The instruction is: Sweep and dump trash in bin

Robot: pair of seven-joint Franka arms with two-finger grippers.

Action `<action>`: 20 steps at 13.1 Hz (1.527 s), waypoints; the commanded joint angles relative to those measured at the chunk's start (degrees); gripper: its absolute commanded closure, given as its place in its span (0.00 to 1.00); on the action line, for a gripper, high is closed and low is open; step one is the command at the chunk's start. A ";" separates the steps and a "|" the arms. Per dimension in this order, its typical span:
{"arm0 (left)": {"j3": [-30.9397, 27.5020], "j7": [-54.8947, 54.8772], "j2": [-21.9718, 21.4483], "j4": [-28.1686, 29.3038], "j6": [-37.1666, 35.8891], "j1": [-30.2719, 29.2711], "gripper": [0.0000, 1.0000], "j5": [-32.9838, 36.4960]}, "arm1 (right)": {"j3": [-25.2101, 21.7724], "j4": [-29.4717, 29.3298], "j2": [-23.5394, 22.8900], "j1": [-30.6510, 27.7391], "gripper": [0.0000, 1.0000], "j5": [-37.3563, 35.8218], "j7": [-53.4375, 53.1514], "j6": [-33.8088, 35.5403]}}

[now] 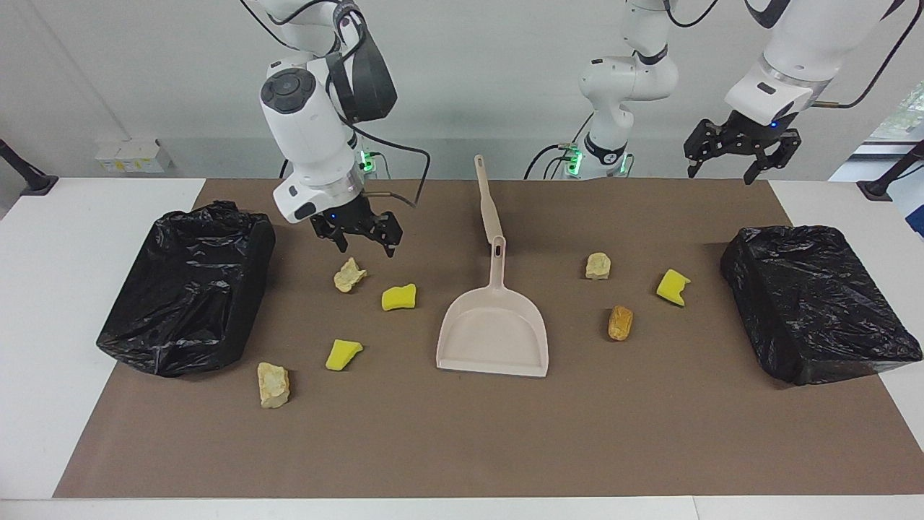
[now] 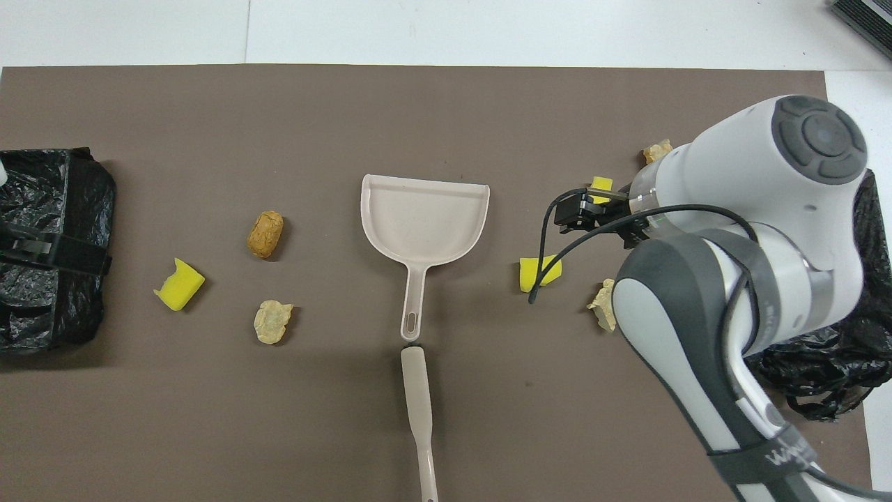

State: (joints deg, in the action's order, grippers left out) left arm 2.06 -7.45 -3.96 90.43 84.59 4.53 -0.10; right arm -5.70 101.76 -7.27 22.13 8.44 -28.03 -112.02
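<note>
- Facing view: right tool (image 1: 359,232) hangs with fingers apart, gripping nothing, just above a beige lump (image 1: 349,275) near the bin (image 1: 189,289) at the right arm's end of the surface (image 1: 462,433).
- Left tool (image 1: 743,153) hangs open and empty, raised above the surface edge near the second bin (image 1: 819,303); that arm is moving.
- Trash: four pieces lie toward the right arm's end, among them a yellow sponge piece (image 1: 398,297); three lie toward the left arm's end, among them an orange-brown lump (image 1: 620,322).
- Dustpan (image 1: 494,325) lies flat between the two groups, brush handle (image 1: 488,202) just beside its handle tip, nearer the robots.
- Overhead view: right arm covers part of its group of trash.
- Dustpan (image 2: 423,230) mouth faces away from the robots.
- Writing on the right arm's wrist is only partly readable.
</note>
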 commanded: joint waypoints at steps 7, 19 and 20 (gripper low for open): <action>0.49 23.33 -20.71 32.31 11.19 22.07 0.00 -6.32 | -0.10 3.54 -2.14 6.35 0.00 -1.84 -8.01 -8.92; 1.37 57.54 -14.87 54.06 43.80 54.43 0.00 -6.94 | -0.10 4.33 -1.87 4.86 0.00 -3.52 -4.66 -8.30; 1.37 59.21 -12.76 54.06 44.77 55.93 0.00 -6.94 | -0.10 4.50 -1.87 4.86 0.00 -3.52 -4.66 -8.30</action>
State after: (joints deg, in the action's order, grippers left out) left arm 4.18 48.70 -19.09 143.39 126.11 57.51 -6.42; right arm -6.30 105.36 -9.57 27.62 5.53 -33.95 -119.95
